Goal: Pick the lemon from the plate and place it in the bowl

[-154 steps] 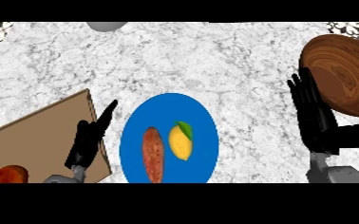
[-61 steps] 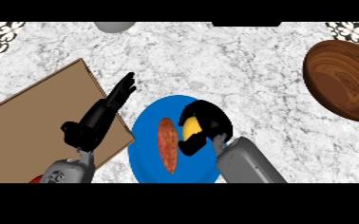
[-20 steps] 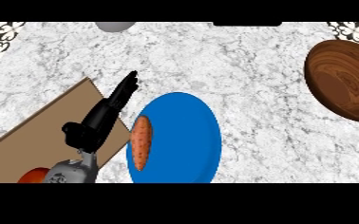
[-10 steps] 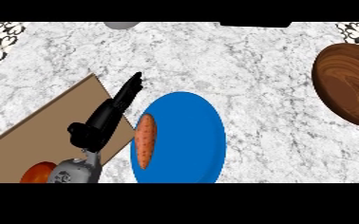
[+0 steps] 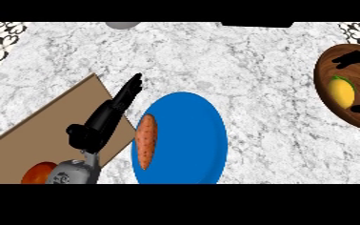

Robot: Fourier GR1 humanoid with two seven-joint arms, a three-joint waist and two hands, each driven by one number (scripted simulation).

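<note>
Lemon (image 5: 342,91) inside wooden bowl (image 5: 327,76) at right edge. Sweet potato (image 5: 146,140) on blue plate (image 5: 191,133). Left hand (image 5: 105,119) beside plate, fingers straight. Right hand's fingertips over bowl.

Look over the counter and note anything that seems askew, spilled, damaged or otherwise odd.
Nothing stands out. The yellow lemon lies in the brown wooden bowl at the right edge. The orange sweet potato lies on the blue round plate. The left hand rests open over the brown cutting board.

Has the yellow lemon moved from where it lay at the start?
Yes. The yellow lemon left the round blue plate, where the orange sweet potato remains, and now lies rightward in the brown wooden bowl.
</note>
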